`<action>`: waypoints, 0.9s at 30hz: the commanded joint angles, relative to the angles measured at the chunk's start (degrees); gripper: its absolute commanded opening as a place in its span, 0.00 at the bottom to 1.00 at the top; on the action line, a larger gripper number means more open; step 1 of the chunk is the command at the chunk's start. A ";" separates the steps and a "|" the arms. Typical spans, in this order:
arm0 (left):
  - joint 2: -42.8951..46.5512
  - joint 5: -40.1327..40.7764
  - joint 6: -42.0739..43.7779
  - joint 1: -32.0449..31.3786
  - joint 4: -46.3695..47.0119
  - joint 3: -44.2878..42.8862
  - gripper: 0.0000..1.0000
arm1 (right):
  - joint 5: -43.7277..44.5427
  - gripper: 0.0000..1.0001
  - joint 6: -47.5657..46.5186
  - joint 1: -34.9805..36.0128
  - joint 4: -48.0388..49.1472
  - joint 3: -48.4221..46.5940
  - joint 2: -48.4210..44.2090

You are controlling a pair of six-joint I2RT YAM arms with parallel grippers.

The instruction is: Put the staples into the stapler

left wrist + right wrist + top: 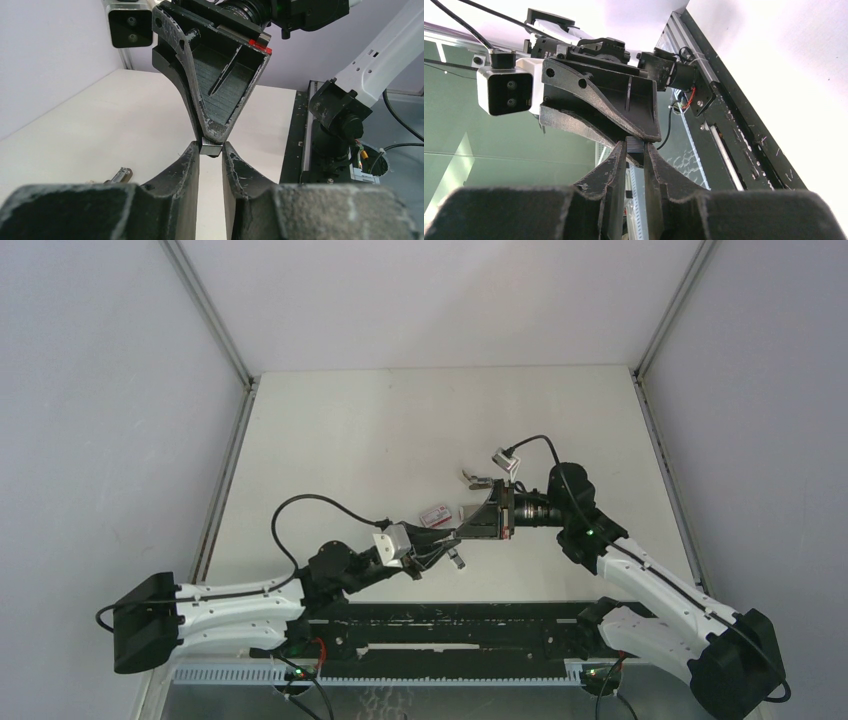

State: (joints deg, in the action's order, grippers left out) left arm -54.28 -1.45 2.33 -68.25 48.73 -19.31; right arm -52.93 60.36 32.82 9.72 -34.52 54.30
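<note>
Black left gripper [448, 541] and right gripper [470, 530] meet tip to tip above the table [350, 440], likely a handover; one red box [435, 513] lies nearby. Left wrist: both grippers clamp one grey staples [210, 149] block. Right wrist: same single block, pinched crosswise.

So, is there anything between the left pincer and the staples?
Nothing visible. The staples sit between the fingertips of the left pincer, and the right pincer holds them from the opposite side, tip to tip.
</note>
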 commanded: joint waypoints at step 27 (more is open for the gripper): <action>8.28 16.34 -33.95 -0.21 -62.74 -6.62 0.17 | 19.30 0.51 -24.13 -5.23 -24.65 -0.28 -3.16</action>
State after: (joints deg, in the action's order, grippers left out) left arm -43.11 12.25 -19.55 -68.40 9.30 -19.70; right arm -42.44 43.68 25.69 -8.82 -34.50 51.33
